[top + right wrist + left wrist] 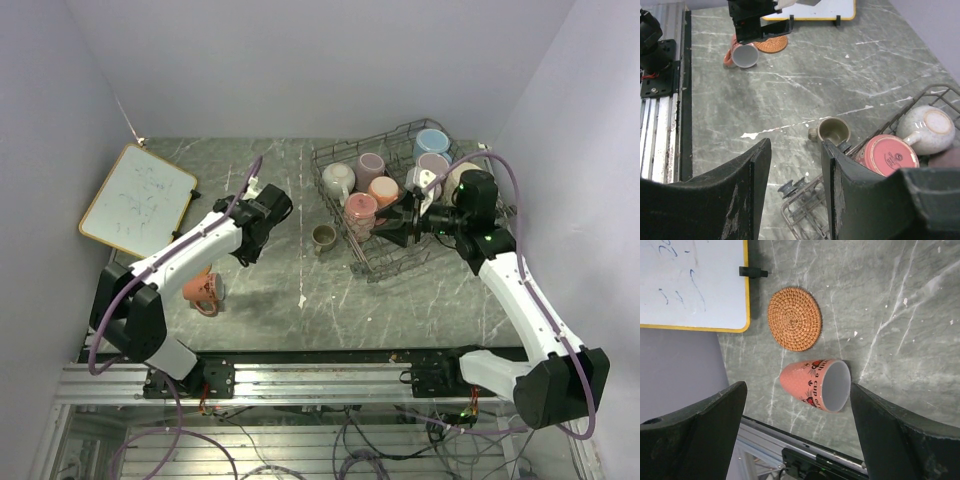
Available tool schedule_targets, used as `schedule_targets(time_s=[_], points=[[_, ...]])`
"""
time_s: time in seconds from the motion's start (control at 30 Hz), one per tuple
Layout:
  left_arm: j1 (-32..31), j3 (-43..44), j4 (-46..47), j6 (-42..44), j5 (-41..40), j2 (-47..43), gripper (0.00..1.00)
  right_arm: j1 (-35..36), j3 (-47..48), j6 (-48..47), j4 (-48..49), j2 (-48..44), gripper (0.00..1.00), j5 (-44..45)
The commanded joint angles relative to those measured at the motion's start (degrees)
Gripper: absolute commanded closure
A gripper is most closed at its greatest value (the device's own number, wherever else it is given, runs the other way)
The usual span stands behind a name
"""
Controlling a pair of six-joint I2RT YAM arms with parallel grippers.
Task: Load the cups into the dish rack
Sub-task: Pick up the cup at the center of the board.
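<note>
The grey wire dish rack (318, 160) stands at the back right and holds several cups, among them a light blue one (431, 143), a peach one (383, 190) and an upturned pink one (360, 210). A small olive-brown cup (323, 237) stands upright on the table just left of the rack. A pink printed cup (203, 292) lies on its side at the near left. My left gripper (243, 252) is open and empty, high above that cup (815, 385). My right gripper (392, 228) is open and empty over the rack's near-left corner (805, 210), next to the olive-brown cup (834, 130).
A wood-framed whiteboard (137, 198) leans at the far left. A round woven rattan coaster (794, 318) lies between it and the pink printed cup. The aluminium base rail (300, 380) runs along the near edge. Walls close in the back and both sides.
</note>
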Motion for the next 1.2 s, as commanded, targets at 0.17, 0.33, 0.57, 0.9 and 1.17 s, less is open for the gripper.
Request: schedule_targets(time_s=[0.17, 0.33, 0.57, 0.9, 1.17], points=[[0.4, 3.4, -1.3, 11.8, -5.9, 5.2, 0.03, -2.3, -1.3, 0.9, 1.9, -0.7, 0.55, -1.3], [0.0, -4.0, 4.0, 17.9, -3.7, 2.4, 0.04, -2.3, -1.0, -0.1, 1.0, 0.0, 0.55, -0.5], [-1.8, -16.6, 9.9, 25.6, 1.8, -7.1, 0.06, -2.3, -0.8, -1.0, 0.3, 1.0, 0.55, -0.6], [-2.2, -17.4, 12.6, 24.4, 0.0, -2.8, 0.1, -2.4, -1.4, -0.6, 1.0, 0.7, 0.55, -0.8], [-2.2, -19.8, 15.6, 23.4, -3.6, 0.8, 0.18, -2.4, -1.5, -0.7, 1.1, 0.7, 0.55, -1.2]])
